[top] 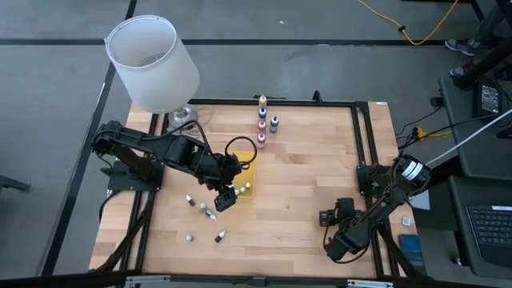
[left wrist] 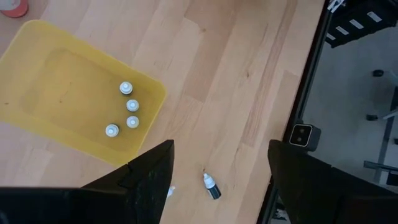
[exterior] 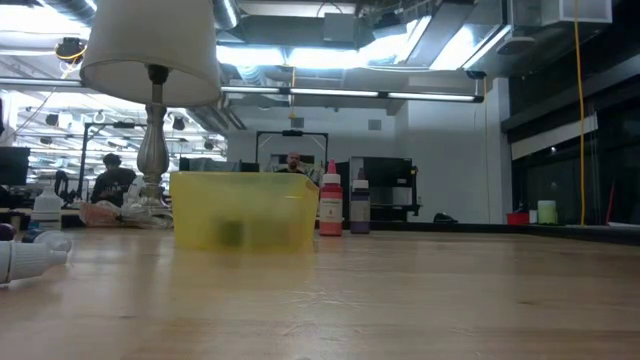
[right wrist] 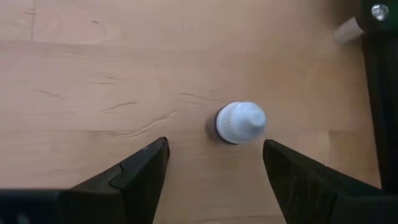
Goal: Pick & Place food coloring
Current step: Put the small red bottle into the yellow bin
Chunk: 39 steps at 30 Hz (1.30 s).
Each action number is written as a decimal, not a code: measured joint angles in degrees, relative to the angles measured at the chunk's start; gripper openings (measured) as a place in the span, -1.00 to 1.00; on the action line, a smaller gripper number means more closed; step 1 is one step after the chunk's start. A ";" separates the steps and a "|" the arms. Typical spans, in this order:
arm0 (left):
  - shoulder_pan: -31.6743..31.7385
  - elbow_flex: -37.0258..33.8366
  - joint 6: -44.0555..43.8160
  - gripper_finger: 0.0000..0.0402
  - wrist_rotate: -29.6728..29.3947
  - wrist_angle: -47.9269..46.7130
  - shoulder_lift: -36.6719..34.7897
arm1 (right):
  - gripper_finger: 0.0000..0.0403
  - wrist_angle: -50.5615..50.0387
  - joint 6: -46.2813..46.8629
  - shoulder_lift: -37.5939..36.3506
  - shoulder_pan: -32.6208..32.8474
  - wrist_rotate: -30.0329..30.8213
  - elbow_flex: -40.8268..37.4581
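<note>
The left gripper (top: 224, 200) hangs just off the near edge of the yellow tray (top: 249, 170), a little left of the table's middle, its fingers (left wrist: 152, 180) spread wide with nothing between them. From its wrist camera, four white-capped bottles (left wrist: 126, 113) stand upright inside the tray, bunched toward one corner, and a dark bottle (left wrist: 211, 186) lies on its side on bare wood between the tray and the table's black frame rail (left wrist: 311, 81).

More food coloring sits loose on the wooden table (top: 304, 200): a few small bottles (top: 202, 209) are scattered toward the near left corner, and an upright row of bottles (top: 262, 120) stands near the middle of the far edge, an orange-topped one farthest back. From table height that row (exterior: 331, 205) shows just beside the tray's right end, and one bottle (exterior: 25, 257) lies tipped over at the left edge.

The right gripper (top: 340, 210) is low near the near right corner, close to the right frame rail. Its fingers (right wrist: 140, 174) are also held wide, and a single white-capped bottle (right wrist: 240, 122) stands on the wood ahead of them, touching neither.

A white lampshade (top: 152, 64) overhangs the far left corner. The broad middle and right half of the table is bare wood between the two arms.
</note>
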 joint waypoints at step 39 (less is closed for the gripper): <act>0.00 0.00 0.48 0.26 0.35 -0.07 0.00 | -0.49 -0.67 -0.02 -0.11 -1.57 4.05 -1.55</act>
